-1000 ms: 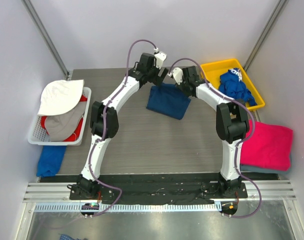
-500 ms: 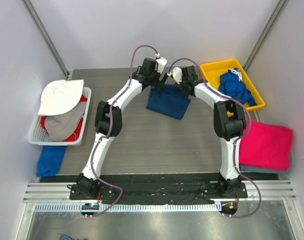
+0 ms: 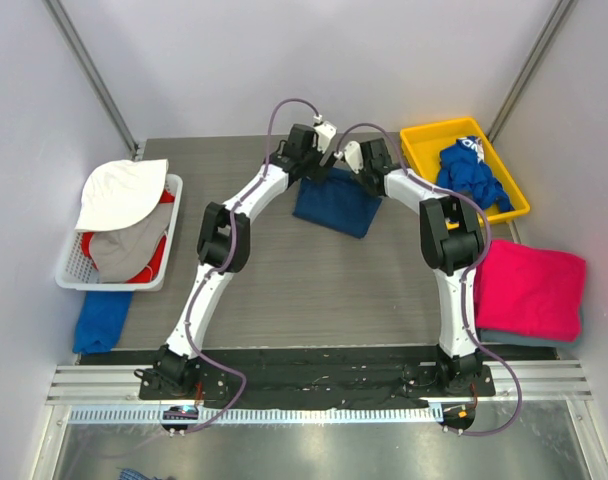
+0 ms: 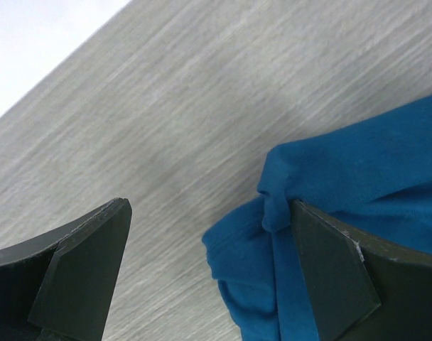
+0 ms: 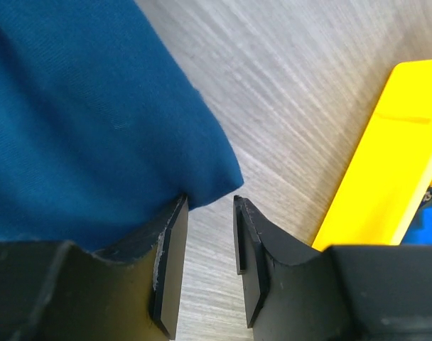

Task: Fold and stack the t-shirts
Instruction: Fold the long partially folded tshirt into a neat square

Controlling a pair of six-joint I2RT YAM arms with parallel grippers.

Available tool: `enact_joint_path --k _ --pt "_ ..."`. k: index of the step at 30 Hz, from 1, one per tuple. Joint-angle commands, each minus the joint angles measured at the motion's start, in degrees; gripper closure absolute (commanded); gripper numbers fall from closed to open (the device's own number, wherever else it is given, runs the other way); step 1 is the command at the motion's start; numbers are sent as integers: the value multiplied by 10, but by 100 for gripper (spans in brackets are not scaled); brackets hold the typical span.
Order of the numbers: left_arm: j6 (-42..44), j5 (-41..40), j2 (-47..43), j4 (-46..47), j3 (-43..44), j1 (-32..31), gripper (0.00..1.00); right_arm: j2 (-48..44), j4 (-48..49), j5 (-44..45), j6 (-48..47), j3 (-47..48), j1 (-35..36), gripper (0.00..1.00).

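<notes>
T-shirt (image 3: pixel 336 203) on the counter (image 3: pixel 264 270): both arms stretch to its far edge, left pincer (image 4: pixel 209 207) wide open, right pincer (image 5: pixel 209 202) narrowly parted, gripping nothing.

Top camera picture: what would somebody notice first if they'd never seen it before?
Two white robot arms, the left arm and the right arm, lean in together over a folded dark blue t-shirt at the far middle of the table. A bright pink t-shirt lies at the right edge. A yellow bin in the far right corner holds a crumpled royal-blue t-shirt.
</notes>
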Motion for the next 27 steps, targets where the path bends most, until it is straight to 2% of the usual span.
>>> enact_joint_path --k 1,8,15,20,24,27 --pt "-7 -13 -10 35 37 -3 0 -21 47 7 -8 1 4 61" --pt "-3 -11 -23 47 37 -3 0 -29 69 16 -2 -22 4 61" --pt "28 -69 5 141 26 -2 0 -63 130 57 -1 -73 4 61" --pt "47 -106 17 187 41 0 0 -95 136 75 1 -100 4 60" --pt "55 -134 -1 190 30 0 0 -125 136 89 9 -106 3 60" --pt "44 -142 -39 157 14 2 0 -151 124 94 26 -110 4 58"
